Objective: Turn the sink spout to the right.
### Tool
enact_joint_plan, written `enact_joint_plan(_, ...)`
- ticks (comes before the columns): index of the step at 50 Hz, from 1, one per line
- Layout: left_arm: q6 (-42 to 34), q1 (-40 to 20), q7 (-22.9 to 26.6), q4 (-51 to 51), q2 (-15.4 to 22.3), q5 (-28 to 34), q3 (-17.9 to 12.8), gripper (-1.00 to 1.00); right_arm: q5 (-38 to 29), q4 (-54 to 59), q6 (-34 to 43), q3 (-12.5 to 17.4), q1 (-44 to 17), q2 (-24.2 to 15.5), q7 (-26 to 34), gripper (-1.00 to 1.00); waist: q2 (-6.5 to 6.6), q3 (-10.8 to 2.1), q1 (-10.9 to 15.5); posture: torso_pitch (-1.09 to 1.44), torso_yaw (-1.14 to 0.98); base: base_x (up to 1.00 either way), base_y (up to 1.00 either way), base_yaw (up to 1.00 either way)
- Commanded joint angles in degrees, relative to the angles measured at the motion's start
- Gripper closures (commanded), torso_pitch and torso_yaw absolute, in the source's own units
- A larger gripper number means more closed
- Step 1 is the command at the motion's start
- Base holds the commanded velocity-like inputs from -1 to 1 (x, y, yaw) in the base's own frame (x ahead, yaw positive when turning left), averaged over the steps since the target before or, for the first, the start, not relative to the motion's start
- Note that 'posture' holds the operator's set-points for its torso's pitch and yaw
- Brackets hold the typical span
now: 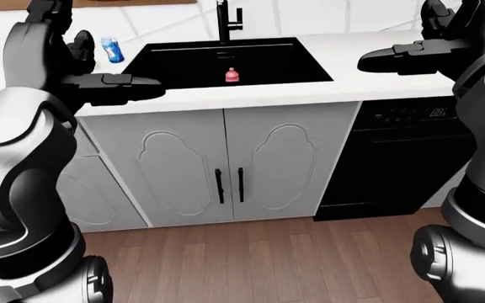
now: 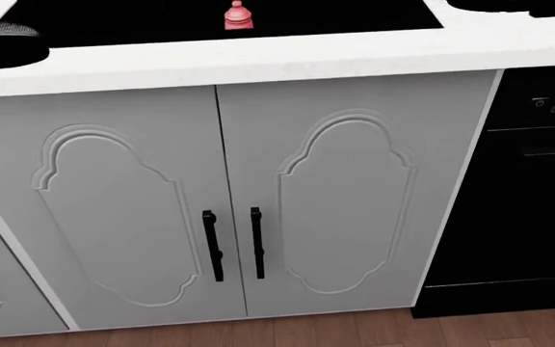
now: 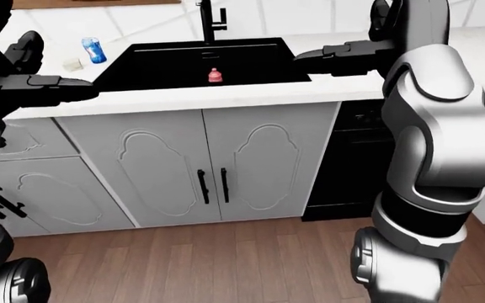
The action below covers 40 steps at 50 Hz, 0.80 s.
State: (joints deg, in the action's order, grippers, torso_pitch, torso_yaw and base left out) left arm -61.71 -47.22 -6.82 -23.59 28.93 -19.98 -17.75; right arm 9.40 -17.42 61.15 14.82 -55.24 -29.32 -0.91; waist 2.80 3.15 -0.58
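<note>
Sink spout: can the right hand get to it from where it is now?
Probably yes, with a further reach. The spout stands upright at the far rim of the sink, and the right hand hovers open over the counter beside the basin's right edge. Nothing stands between them; the pink bottle sits low inside the basin.

Glossy black arm shells (image 3: 432,95) (rounded), black hands (image 1: 112,88)

Black sink spout (image 1: 223,19), upright behind basin
</note>
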Motion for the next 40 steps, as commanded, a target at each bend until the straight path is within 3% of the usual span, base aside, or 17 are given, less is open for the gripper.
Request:
enact_joint_plan(1,0.9,-1.6,-0.4,-0.7,1.1,0.0,-1.0,-1.0,0.1,-0.9,-1.0,0.1,-1.6,-0.4,0.0,-1.0,0.71,-1.27,0.0,0.0,0.0,0.18,0.0,0.0)
enact_joint_plan(2,0.9,-1.6,-0.5,-0.7,1.2,-0.1,-1.0,-1.0,0.2,-0.9,-1.0,0.1,-1.7,-0.5,0.0,-1.0,2.79,-2.0,-0.1,0.0,0.0,0.17,0.0,0.0)
enact_joint_plan(3,0.8,-1.7,-0.6,-0.7,1.3,-0.2,-1.0,-1.0,0.2,-0.8,-1.0,0.0,-1.8,-0.5,0.0,-1.0,1.55,-2.09,0.2,0.0,0.0,0.17,0.0,0.0)
enact_joint_plan(5,0.8,-1.9,-0.7,-0.6,1.5,-0.4,-1.0,-1.0,0.2,-0.7,-1.0,0.0,-1.9,-0.6,0.1,-1.0,1.68,-1.55,0.1,0.0,0.0,0.17,0.0,0.0)
enact_joint_plan(10,0.7,-2.0,-1.1,-0.7,2.1,-1.1,-1.5,-1.0,0.2,-0.7,-0.9,0.0,-1.9,-0.7,0.2,-1.0,-0.68,-1.64,0.6,0.0,0.0,0.17,0.0,0.0)
enact_joint_plan(13,0.5,-1.9,-1.4,-1.0,2.4,-1.5,-1.8,-1.0,0.3,-0.8,-0.7,0.1,-2.0,-0.8,0.2,-1.0,-2.74,-1.49,1.0,0.0,0.0,0.17,0.0,0.0)
enact_joint_plan(16,0.5,-1.9,-1.6,-0.9,2.6,-1.9,-1.9,-1.0,0.4,-1.0,-0.5,0.3,-2.1,-1.0,0.3,-1.0,-6.73,-1.88,1.4,0.0,0.0,0.17,0.0,0.0)
enact_joint_plan(17,0.5,-2.0,-1.7,-0.8,2.7,-2.0,-1.8,-1.0,0.5,-0.9,-0.4,0.2,-2.3,-1.1,0.3,-1.0,-4.45,-1.76,0.9,0.0,0.0,0.17,0.0,0.0)
enact_joint_plan(18,0.5,-2.0,-1.8,-0.8,2.7,-2.1,-1.8,-1.0,0.5,-0.9,-0.4,0.3,-2.3,-1.1,0.3,-1.0,-5.64,-1.76,1.3,0.0,0.0,0.17,0.0,0.0)
enact_joint_plan(19,0.4,-2.1,-1.8,-0.7,2.8,-2.2,-1.9,-1.0,0.5,-0.9,-0.4,0.3,-2.3,-1.1,0.2,-1.0,-5.62,-1.83,1.0,0.0,0.0,0.19,0.0,0.0)
enact_joint_plan(25,-0.1,-2.5,-2.4,-1.0,3.6,-3.3,-2.4,-1.0,0.8,-1.0,-0.3,0.4,-2.4,-1.3,0.2,-1.0,-2.68,-1.04,0.6,0.0,0.0,0.17,0.0,0.0)
enact_joint_plan(27,-0.2,-2.5,-2.6,-1.0,3.8,-3.5,-2.4,-1.0,0.9,-1.0,-0.2,0.4,-2.4,-1.3,0.1,-1.0,-0.8,-1.11,0.2,0.0,0.0,0.18,0.0,0.0)
enact_joint_plan(29,-0.3,-2.5,-2.8,-1.1,4.1,-3.8,-2.6,-1.0,0.9,-0.8,-0.4,0.4,-2.5,-1.4,0.1,-1.0,2.8,-2.32,-0.2,0.0,0.0,0.17,0.0,0.0)
enact_joint_plan(30,-0.5,-2.6,-2.9,-1.2,4.3,-4.1,-2.8,-1.0,1.0,-0.8,-0.3,0.5,-2.5,-1.4,0.1,-1.0,0.48,-1.75,0.3,0.0,0.0,0.17,0.0,0.0)
enact_joint_plan(31,-0.9,-2.6,-3.1,-1.5,4.5,-4.5,-3.1,-1.0,1.1,-0.9,-0.1,0.5,-2.6,-1.5,0.1,-1.0,1.71,-1.64,0.1,0.0,0.0,0.17,0.0,0.0)
enact_joint_plan(32,-0.9,-2.6,-3.2,-1.5,4.5,-4.6,-3.1,-1.0,1.1,-1.1,-0.1,0.5,-2.5,-1.5,0.0,-1.0,1.54,-1.62,0.3,0.0,0.0,0.17,0.0,0.0)
enact_joint_plan(40,-0.7,-2.4,-3.9,-1.3,5.4,-5.7,-3.3,-1.0,1.4,-0.9,-0.1,0.5,-2.8,-1.7,-0.1,-1.0,-3.21,-1.37,1.2,0.0,0.0,0.17,0.0,0.0)
